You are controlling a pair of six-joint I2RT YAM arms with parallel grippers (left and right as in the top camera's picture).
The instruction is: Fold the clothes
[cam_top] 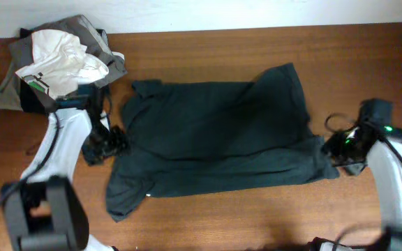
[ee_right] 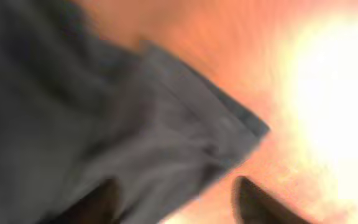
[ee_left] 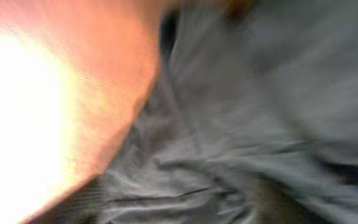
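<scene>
A dark green shirt [cam_top: 215,136] lies spread flat on the wooden table [cam_top: 257,216]. My left gripper [cam_top: 107,145] is at the shirt's left sleeve, right against the cloth. The left wrist view is blurred and filled with wrinkled shirt fabric [ee_left: 241,124], and its fingers do not show clearly. My right gripper [cam_top: 337,145] is at the shirt's right edge. In the right wrist view its two dark fingers [ee_right: 182,202] are spread apart, with the hem corner of the shirt [ee_right: 166,124] lying between and above them.
A pile of grey and white clothes [cam_top: 58,59] sits at the table's far left corner. Bare wood [cam_top: 257,216] runs in front of the shirt and along the back. A black cable [cam_top: 332,120] loops near the right arm.
</scene>
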